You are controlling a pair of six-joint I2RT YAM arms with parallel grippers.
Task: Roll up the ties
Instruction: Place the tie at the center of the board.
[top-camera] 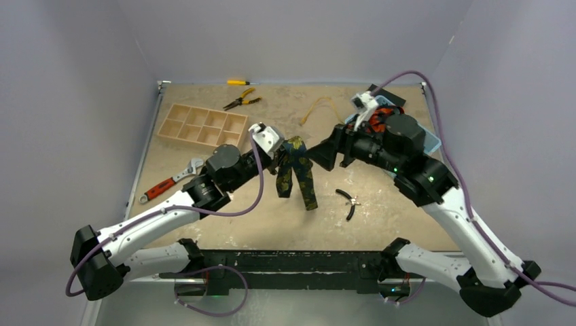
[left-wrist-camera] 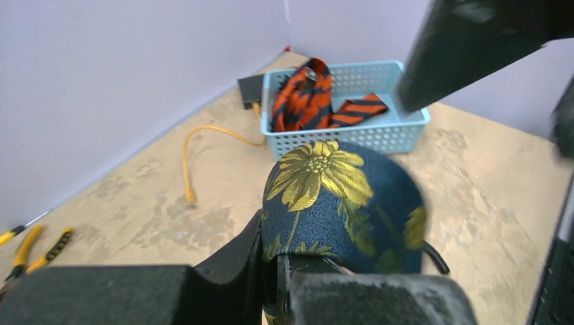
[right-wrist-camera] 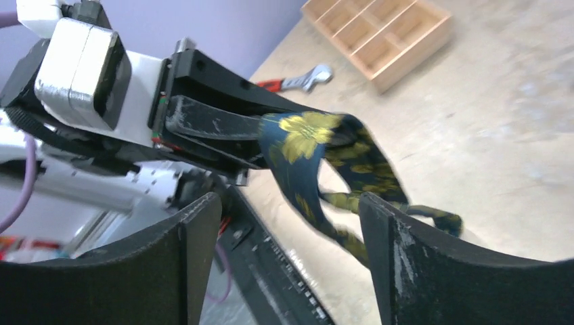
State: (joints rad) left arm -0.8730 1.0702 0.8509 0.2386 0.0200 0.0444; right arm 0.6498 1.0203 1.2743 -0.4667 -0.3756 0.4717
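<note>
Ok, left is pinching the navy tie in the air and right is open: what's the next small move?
Probably bring the right gripper to the navy tie and close it on the cloth, while the left gripper holds the tie up. It hangs doubled from that closed gripper, the right gripper is open and empty, and rolling likely needs it flat.

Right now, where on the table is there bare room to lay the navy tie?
Bare: the near strip left of the black cutters, below the navy tie; also between the wooden tray and the yellow cord. Crowded: the middle, where the left tool and right tool meet, and the basket corner.
</note>
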